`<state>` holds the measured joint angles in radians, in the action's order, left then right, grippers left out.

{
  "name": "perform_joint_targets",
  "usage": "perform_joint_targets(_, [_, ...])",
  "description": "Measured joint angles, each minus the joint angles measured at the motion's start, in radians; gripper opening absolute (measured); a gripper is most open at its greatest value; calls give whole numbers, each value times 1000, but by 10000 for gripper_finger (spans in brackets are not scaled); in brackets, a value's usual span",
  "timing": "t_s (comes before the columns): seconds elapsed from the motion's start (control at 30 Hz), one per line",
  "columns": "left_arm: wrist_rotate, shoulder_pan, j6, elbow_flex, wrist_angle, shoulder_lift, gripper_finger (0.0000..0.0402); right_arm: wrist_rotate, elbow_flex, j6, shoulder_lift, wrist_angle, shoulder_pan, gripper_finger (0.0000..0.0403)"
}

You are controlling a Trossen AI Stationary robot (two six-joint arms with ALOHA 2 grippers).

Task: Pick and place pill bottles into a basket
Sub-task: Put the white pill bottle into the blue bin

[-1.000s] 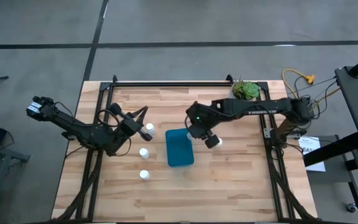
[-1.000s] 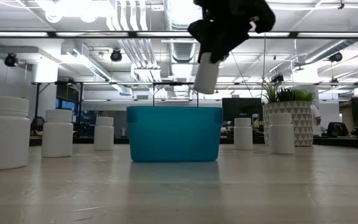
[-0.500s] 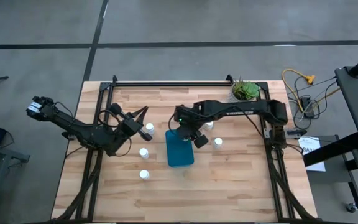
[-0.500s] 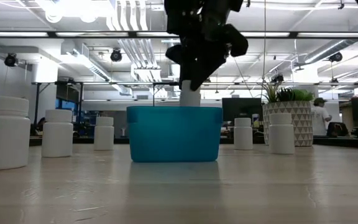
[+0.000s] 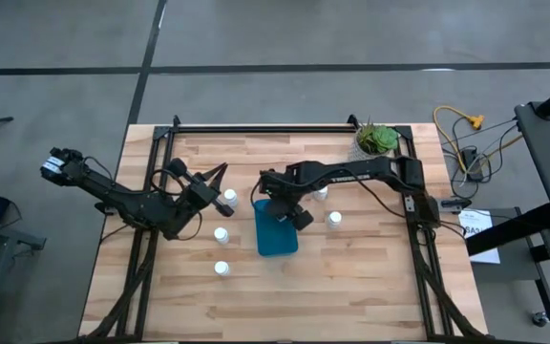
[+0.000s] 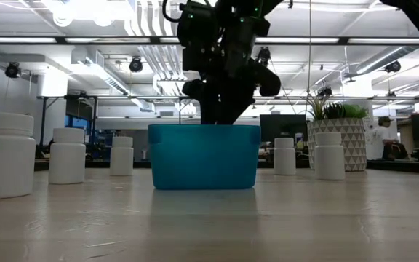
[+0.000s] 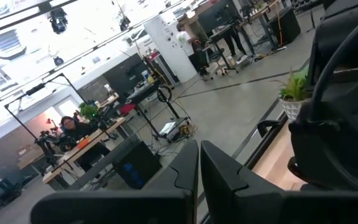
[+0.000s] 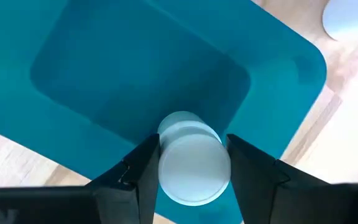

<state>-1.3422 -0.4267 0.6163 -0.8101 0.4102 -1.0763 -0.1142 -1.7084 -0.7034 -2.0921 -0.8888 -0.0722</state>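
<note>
Near the middle of the wooden counter [image 5: 351, 287] sits the basket [image 5: 276, 227], a teal-blue bin with rounded corners, and the right gripper [image 5: 287, 212] hangs directly above its far end. The right wrist view shows this gripper's jaws set partly apart and pressed against the two sides of a white pill bottle [image 8: 194, 160], cap toward the camera, with the bottle held over the basket's open inside. In the low view the gripper's dark body reaches down to the basket's rim and hides the bottle behind the wall. Five more pill bottles [image 5: 222, 234] stand upright on the counter outside the basket: three toward the counter's left edge, one of them nearer the front, and two just to the basket's right, on the side toward the potted plant [image 5: 377, 139] at the far right corner. The left gripper [image 5: 216, 179] waits left of the basket, near the farthest of the left-hand bottles, its jaws closed flat together with nothing between them.
</note>
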Motion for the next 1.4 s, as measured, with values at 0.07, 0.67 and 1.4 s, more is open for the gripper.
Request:
perform_joint_targets(0.07, [0,0,0,0,0,0,2,1,4,-6,0,8,-4,149])
perform_joint_targets(0.67, [1,0,0,0,0,0,2,6,40,-9,2,12,-15,158])
perform_joint_targets(1.4, [1,0,-1,0,0,-1,2,12,19,12,3,3,-33,220])
